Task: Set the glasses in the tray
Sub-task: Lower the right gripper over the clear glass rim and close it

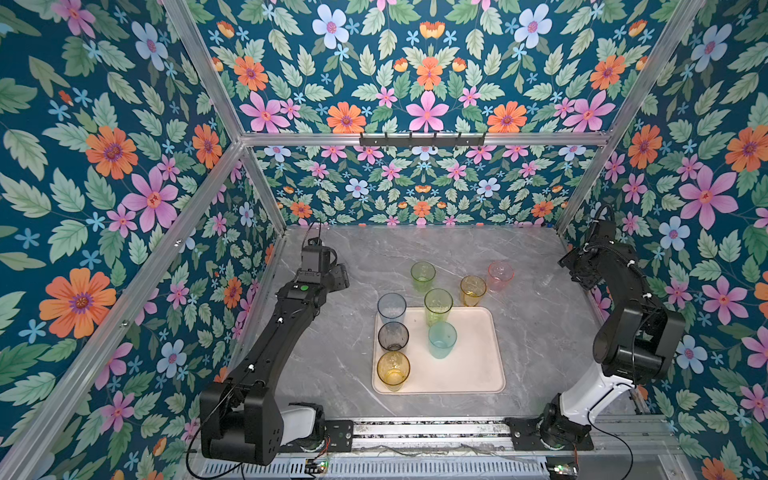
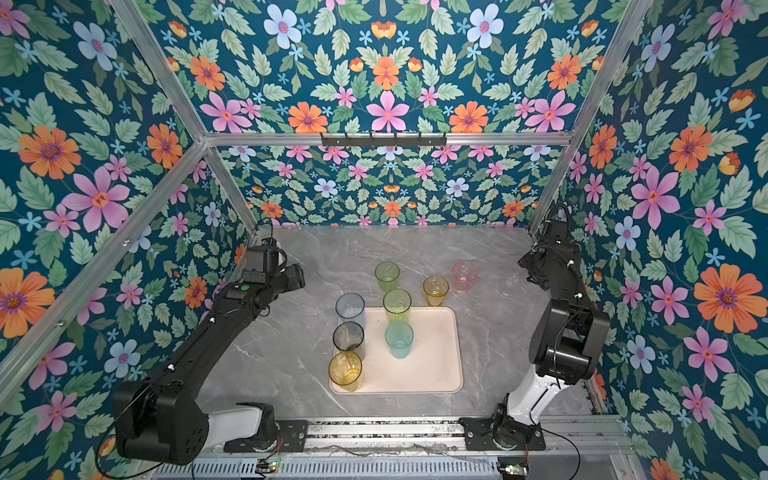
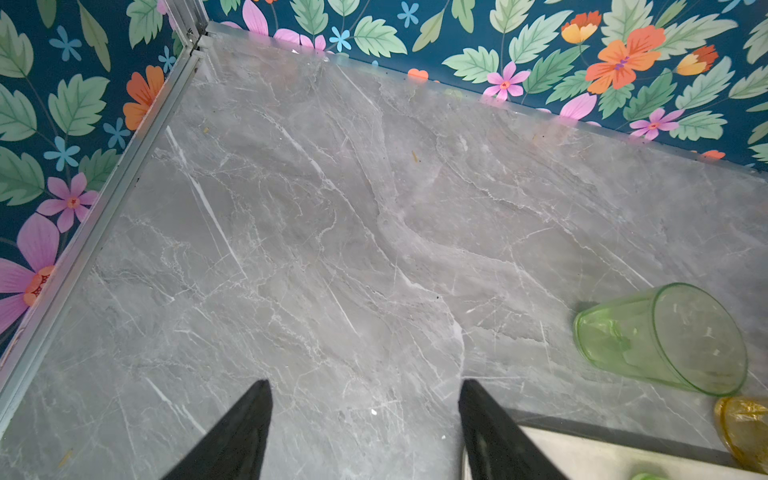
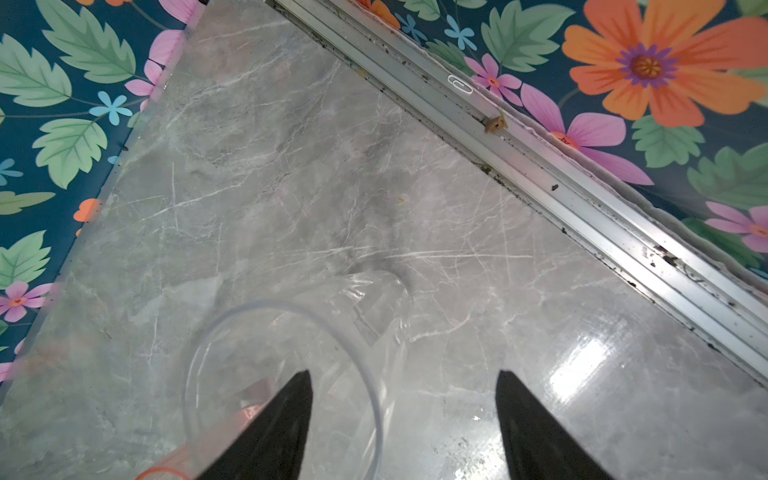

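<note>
Clear glass: barely there in a top view (image 1: 545,281), a faint smudge almost too see-through to read. Up close (image 4: 291,328) its near rim runs off the frame, and the right claw (image 4: 405,374) covers part of it.
Pink glass (image 4: 195,453): just a blurred wedge behind the clear wall, chopped by the edge.
Amber glass (image 3: 744,432): sliced by the frame's corner, only part of it shows.
Tray (image 3: 590,457): one corner in shot, the rest is out of frame.
Green sliver (image 3: 647,476): too little to say which glass.
Left claw (image 3: 365,383): tips only, the roots are cut off.
Right claw, both top views: tucked behind its own wrist, fingers unseen.
Tray's far left corner, top views: hidden behind the blue glass (image 1: 391,308).
</note>
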You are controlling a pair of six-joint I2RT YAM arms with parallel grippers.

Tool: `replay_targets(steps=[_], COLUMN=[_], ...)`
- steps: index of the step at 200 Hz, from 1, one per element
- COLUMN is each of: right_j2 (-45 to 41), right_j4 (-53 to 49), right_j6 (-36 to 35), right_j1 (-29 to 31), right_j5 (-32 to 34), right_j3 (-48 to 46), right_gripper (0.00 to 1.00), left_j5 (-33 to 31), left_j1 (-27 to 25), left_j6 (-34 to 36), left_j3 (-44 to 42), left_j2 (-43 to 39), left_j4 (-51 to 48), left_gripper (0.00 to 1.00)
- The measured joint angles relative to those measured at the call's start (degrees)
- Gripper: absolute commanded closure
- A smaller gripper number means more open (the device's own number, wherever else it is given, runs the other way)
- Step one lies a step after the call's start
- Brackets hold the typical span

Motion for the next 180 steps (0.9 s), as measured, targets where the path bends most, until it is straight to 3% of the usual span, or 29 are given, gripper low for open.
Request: replay_targets(steps=[145, 180], right_j2=[4.4, 4.8], right_j4=[2.1, 2.7], right_j6=[0.6, 0.6], right_j1=[0.0, 0.0], right_j5=[-1.5, -1.6], right_j3=[-0.1, 0.0], right_gripper=[0.42, 0.51], left_j5=[0.0, 0.0], left_j1=[0.0, 0.0], left_j6=[0.0, 0.0], left_j3=[0.0, -0.1], left_j2=[0.0, 0.0], left_j4=[0.0, 0.0], left_gripper=[0.26, 0.26])
